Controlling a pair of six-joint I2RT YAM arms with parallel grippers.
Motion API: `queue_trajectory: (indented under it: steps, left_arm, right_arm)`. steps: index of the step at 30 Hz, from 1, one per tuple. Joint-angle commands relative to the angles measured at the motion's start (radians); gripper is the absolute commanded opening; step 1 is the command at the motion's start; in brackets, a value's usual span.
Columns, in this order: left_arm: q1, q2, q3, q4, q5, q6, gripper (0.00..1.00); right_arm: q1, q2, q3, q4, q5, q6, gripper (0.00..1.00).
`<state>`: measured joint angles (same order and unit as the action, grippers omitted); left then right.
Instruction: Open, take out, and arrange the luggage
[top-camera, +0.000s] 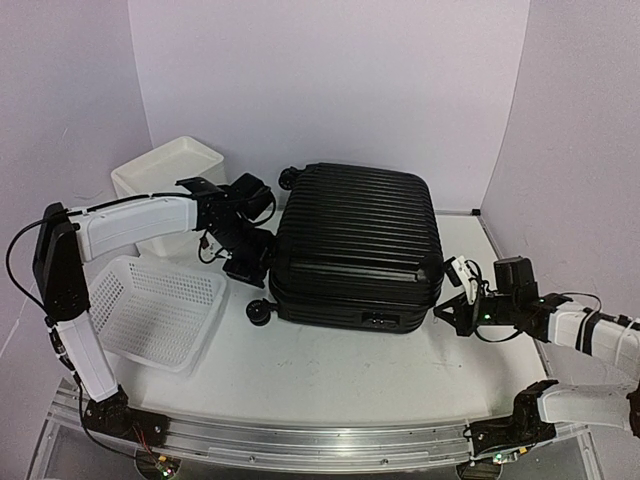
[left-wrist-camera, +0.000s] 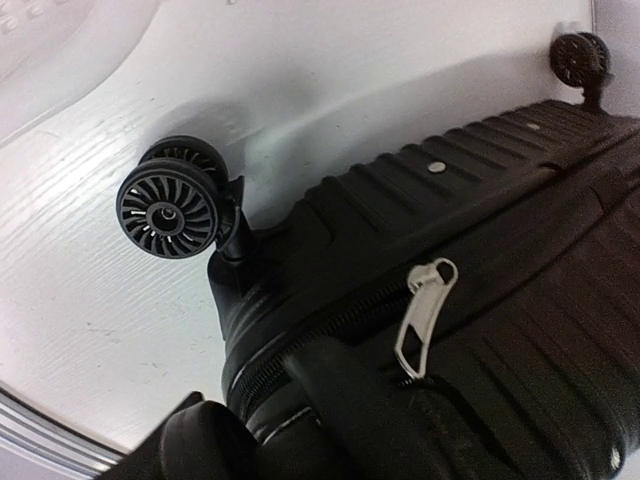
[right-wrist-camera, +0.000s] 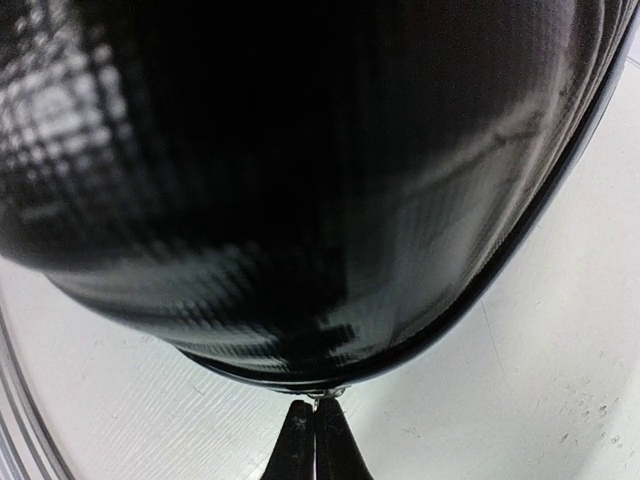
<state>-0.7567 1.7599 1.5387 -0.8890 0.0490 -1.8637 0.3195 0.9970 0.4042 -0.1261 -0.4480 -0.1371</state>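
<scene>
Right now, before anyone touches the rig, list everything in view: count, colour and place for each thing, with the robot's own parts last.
luggage: one, black, ribbed, lying closed in the middle of the table.
caster wheels: two seen, black, on the luggage's left end.
zipper pull: one, silver, on the luggage's seam near its left corner.
basket: one, white, perforated, near left of the table.
box: one, white, far left, behind the left arm.
table: one, white, under everything.
left fingers: two, black, apart, at the luggage's left corner.
right fingers: two, black, pressed together, tips at the luggage's right edge.
</scene>
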Motion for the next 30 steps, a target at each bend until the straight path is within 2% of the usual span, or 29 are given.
queue_trajectory:
  steps: [1,8,18,24,30]
  left_arm:
    - [-0.003,0.022,0.04,0.016,-0.006,0.015,0.51]
    - [0.0,-0.037,-0.055,0.014,-0.087,0.115,0.34]
    - [0.023,-0.032,-0.089,0.014,-0.104,0.371,0.25]
    - [0.038,-0.04,-0.133,0.025,-0.084,0.428,0.21]
    - [0.057,-0.016,-0.118,0.034,-0.064,0.548,0.18]
  right_arm:
    - [0.012,-0.063,0.019,0.071,-0.06,-0.006,0.0]
    - [0.011,-0.102,0.016,-0.02,0.042,-0.011,0.0]
    - [0.009,-0.121,0.005,-0.024,0.245,-0.005,0.0]
    - [0.01,-0.038,0.009,0.096,0.329,-0.037,0.0]
    - [0.005,0.075,0.011,0.271,0.262,-0.126,0.0]
